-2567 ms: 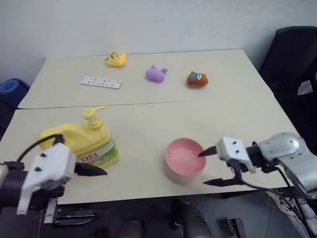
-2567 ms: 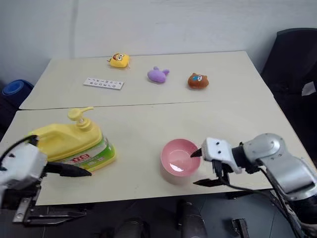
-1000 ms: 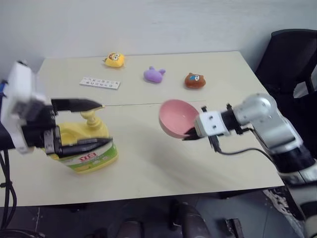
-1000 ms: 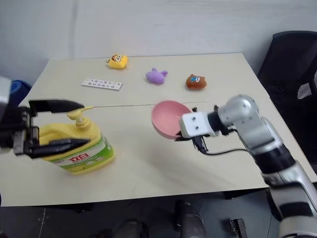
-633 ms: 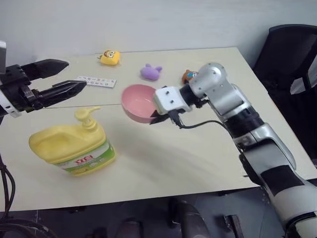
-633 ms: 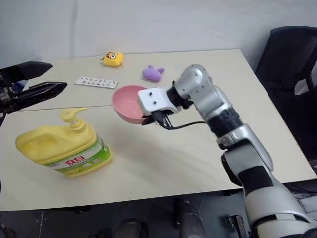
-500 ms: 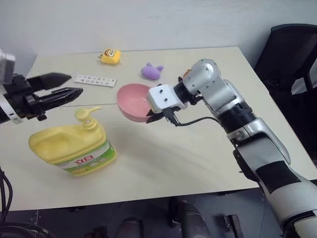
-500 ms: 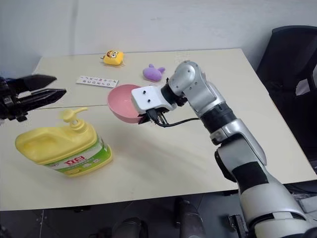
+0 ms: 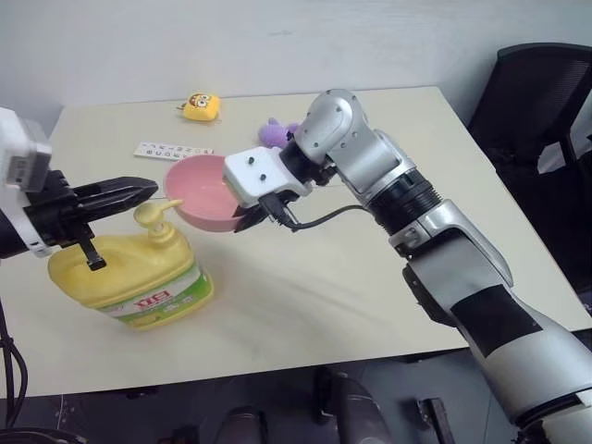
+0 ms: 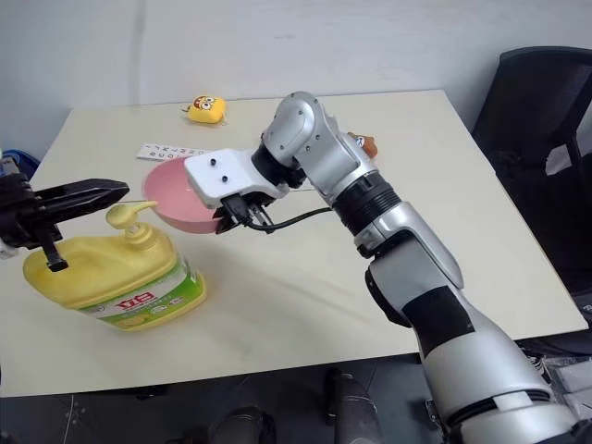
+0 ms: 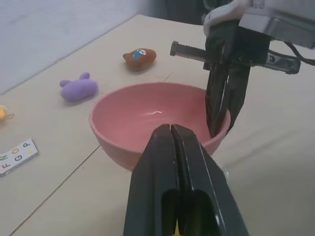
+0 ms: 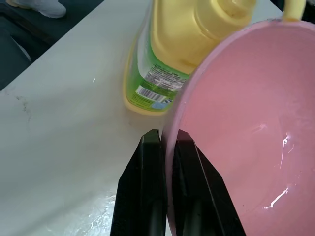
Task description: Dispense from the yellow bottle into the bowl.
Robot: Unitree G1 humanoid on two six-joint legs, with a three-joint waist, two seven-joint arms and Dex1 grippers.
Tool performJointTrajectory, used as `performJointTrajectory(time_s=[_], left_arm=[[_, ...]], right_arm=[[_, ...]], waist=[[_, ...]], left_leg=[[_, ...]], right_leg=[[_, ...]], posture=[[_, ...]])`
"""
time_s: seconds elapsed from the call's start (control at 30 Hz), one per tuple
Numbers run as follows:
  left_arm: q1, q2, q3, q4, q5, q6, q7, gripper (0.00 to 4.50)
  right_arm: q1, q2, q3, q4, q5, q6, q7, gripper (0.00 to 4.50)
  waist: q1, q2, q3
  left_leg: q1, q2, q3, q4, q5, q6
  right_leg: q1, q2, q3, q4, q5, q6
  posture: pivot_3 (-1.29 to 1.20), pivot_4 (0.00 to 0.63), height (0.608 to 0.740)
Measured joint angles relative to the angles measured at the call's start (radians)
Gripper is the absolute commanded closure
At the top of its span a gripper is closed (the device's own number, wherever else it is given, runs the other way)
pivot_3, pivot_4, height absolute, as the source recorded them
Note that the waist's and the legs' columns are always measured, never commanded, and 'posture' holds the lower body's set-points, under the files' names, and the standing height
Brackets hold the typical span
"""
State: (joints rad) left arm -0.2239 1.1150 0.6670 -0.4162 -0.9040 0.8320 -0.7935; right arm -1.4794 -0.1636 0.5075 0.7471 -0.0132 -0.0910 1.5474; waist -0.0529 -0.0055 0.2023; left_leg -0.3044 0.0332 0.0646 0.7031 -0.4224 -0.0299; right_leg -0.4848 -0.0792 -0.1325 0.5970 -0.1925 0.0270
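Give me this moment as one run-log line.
stage: bowl at pump spout | right end effector: shut on pink bowl rim, held off table | left end effector: shut, empty, above yellow bottle pump | dispensing: not yet

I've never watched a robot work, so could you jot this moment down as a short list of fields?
bowl: pink bowl, held off the table, next to the pump spout
right gripper: shut on the bowl's rim
yellow bottle: standing on the table
left gripper: shut, empty, just above the pump
far side: three plush toys, one yellow, and a printed card
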Motion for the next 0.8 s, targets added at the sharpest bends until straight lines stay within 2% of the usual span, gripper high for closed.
performJointTrajectory(time_s=[0.17, 0.4, 0.8], left_arm=[[0.024, 0.0, 0.065, -0.022, -0.031, 0.031, -0.009, 4.47], [0.129, -0.004, 0.093, -0.077, -0.027, 0.04, -0.041, 4.47], [0.121, -0.008, 0.097, -0.049, 0.028, -0.003, -0.041, 4.47]], right_arm=[[-0.026, 0.002, 0.009, 0.014, 0.007, -0.026, 0.002, 4.5], [-0.03, 0.002, 0.041, 0.014, 0.036, -0.04, 0.004, 4.5], [-0.038, -0.01, 0.076, 0.011, 0.066, -0.049, 0.004, 4.5]], waist=[[-0.004, 0.0, 0.0], [-0.003, 0.0, 0.0], [-0.004, 0.0, 0.0]], left_leg=[[0.0, 0.0, 0.0, 0.0, 0.0, 0.0], [0.0, 0.001, 0.0, 0.0, 0.0, 0.0], [0.0, 0.001, 0.0, 0.0, 0.0, 0.0]], right_leg=[[0.0, 0.0, 0.0, 0.0, 0.0, 0.0], [0.0, 0.0, 0.0, 0.0, 0.0, 0.0], [-0.001, -0.001, 0.0, 0.0, 0.0, 0.0]], posture=[[0.0, 0.15, 0.74], [0.0, 0.15, 0.74], [0.0, 0.15, 0.74]])
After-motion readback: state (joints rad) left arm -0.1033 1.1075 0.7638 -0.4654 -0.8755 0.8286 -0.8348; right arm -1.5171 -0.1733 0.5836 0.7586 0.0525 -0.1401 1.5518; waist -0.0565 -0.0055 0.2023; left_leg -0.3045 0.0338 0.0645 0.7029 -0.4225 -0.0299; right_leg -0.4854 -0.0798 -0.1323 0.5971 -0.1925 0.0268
